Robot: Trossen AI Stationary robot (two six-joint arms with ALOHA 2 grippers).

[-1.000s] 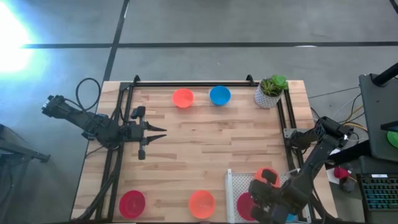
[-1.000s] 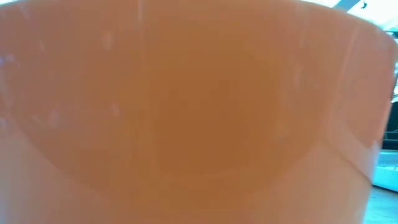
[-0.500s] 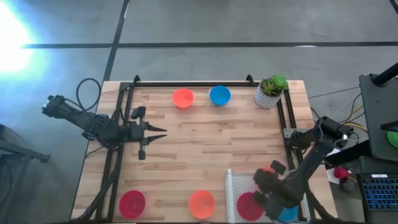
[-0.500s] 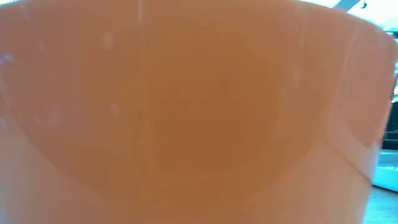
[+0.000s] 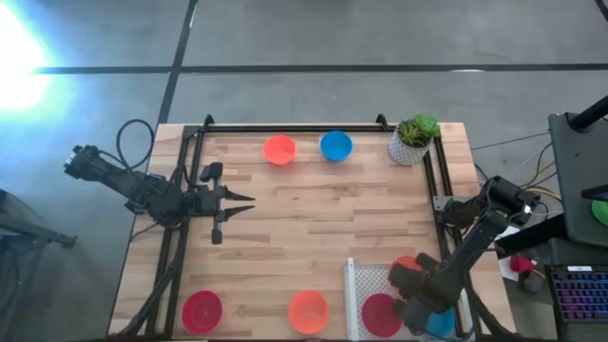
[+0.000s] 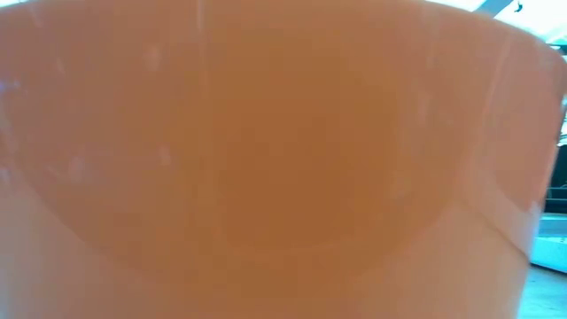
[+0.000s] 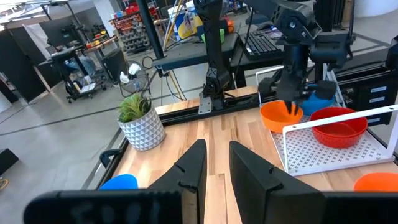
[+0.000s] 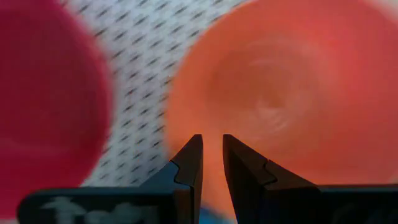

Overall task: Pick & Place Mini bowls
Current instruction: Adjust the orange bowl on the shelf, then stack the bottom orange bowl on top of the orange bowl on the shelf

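Note:
My right gripper (image 7: 290, 107) points down over the white perforated tray (image 5: 366, 283) at the table's near right corner, shut on an orange mini bowl (image 7: 280, 117). A red bowl (image 5: 380, 313) and a blue bowl (image 5: 442, 325) lie in the tray beside it. Other mini bowls rest on the wood: a red-orange one (image 5: 279, 149) and a blue one (image 5: 335, 145) at the far side, a red one (image 5: 201, 310) and an orange one (image 5: 307, 311) at the near edge. My left gripper (image 5: 249, 202) hangs open above the table's left half, level and holding nothing. My right gripper pinches the orange bowl's rim (image 8: 211, 146) between its two fingers, on the side toward the red bowl. The fingers come from above, pointing down. The bowl sits upright, mouth up, low over the tray's far part; whether its bottom rests on the tray I cannot tell.
A white pot with a green plant (image 5: 413, 141) stands at the far right corner. Black rails (image 5: 285, 127) frame the tabletop. An orange bowl's wall (image 6: 266, 159) fills the low view and hides everything behind it. Bare wood lies in the table's middle.
My right gripper has sunk toward the tray with the orange bowl and tipped until it points straight down, staying shut on the bowl. The bowl has come down with it, mouth up.

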